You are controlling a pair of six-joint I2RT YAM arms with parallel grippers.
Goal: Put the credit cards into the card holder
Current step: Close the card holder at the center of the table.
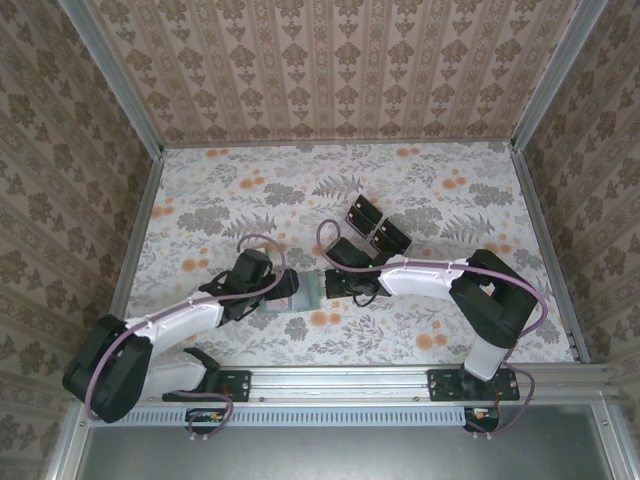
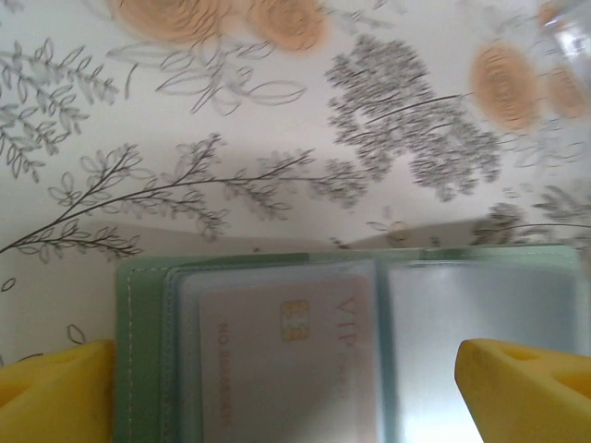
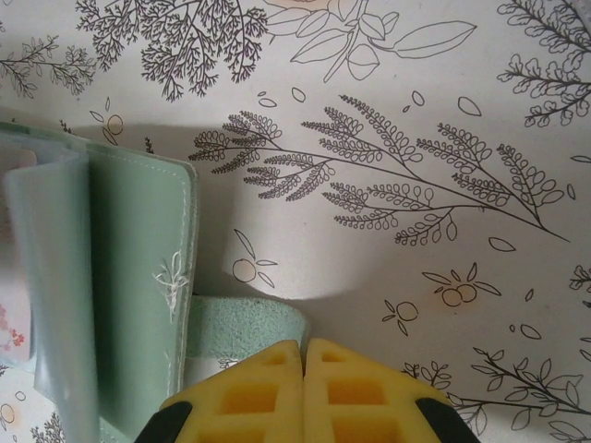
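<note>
The sage-green card holder lies open on the flowered table between my two grippers. In the left wrist view a pale pink credit card with a gold chip sits inside the left clear sleeve of the card holder. The right sleeve looks empty. My left gripper hangs over the card holder, open, with its yellow fingers far apart. My right gripper is shut, its tips pinching the end of the green closing tab at the edge of the card holder.
A clear stand with black blocks stands just behind the right arm. The table's side rails and the patterned walls close in the floral tabletop, and the bar with both arm bases runs along the near edge.
</note>
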